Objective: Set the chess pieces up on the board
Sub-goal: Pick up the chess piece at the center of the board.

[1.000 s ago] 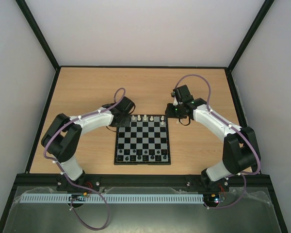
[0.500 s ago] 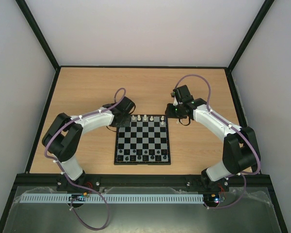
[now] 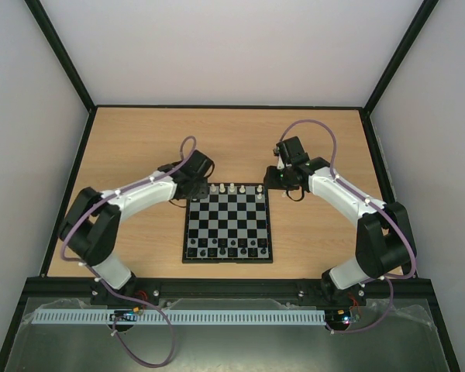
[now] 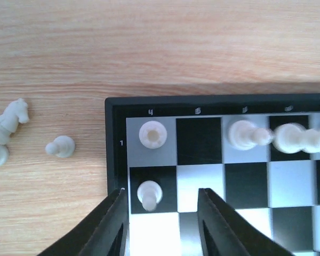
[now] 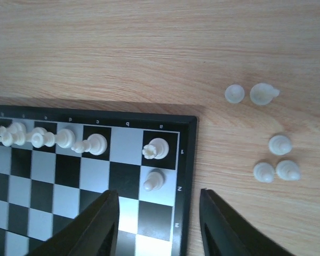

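Observation:
The board [image 3: 229, 221] lies mid-table, white chess pieces [image 3: 232, 188] along its far row. In the left wrist view, a white pawn [image 4: 149, 195] stands on the dark square in front of the corner rook [image 4: 152, 134]. My left gripper [image 4: 162, 216] is open around that pawn, both fingers clear of it. In the right wrist view, my right gripper [image 5: 159, 213] hangs open over the opposite far corner, just short of a pawn [image 5: 153, 181] and a rook [image 5: 156, 149]. Nothing is held.
Loose white pieces lie on the wood left of the board: a knight [image 4: 10, 118] and a pawn [image 4: 61, 147]. Several more [image 5: 280, 144] lie right of the board's border [image 5: 186, 160]. Black pieces [image 3: 225, 246] fill the near rows.
My left gripper's jaws have opened and let go of the pawn, which now stands on its square. The left arm's elbow swung leftward. The right arm is almost still.

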Tool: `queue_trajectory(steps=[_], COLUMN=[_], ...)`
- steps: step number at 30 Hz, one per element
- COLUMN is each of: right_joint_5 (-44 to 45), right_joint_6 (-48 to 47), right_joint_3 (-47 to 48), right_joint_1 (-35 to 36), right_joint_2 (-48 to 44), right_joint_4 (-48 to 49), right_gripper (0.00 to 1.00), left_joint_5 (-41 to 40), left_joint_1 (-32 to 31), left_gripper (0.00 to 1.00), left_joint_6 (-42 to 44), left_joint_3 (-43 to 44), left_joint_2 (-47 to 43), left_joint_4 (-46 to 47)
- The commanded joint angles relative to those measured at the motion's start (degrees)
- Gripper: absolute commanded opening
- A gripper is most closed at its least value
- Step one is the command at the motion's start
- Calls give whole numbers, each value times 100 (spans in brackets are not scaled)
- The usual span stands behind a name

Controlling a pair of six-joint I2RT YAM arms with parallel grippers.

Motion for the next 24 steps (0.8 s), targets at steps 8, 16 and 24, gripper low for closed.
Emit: queue_trajectory(steps=[8,16,24], right_joint_5=[963,1155,1059], right_joint_6=[123,159,151], right_joint_3=[-61,436,440], right_joint_1=[6,-412,-833], right_joint_2=[109,599,1136], right_joint_4=[-293,-449,-426], right_gripper=[58,53,37], left_joint_5=[-252,-330,-150], left_joint_1=[16,50,52], left_gripper=[78,100,100], left_joint_6=[304,160,102], left_joint_3=[37,-238,-434], left_joint_2=[-1472,-2174,-2553], left_joint_4=[-164,91,164])
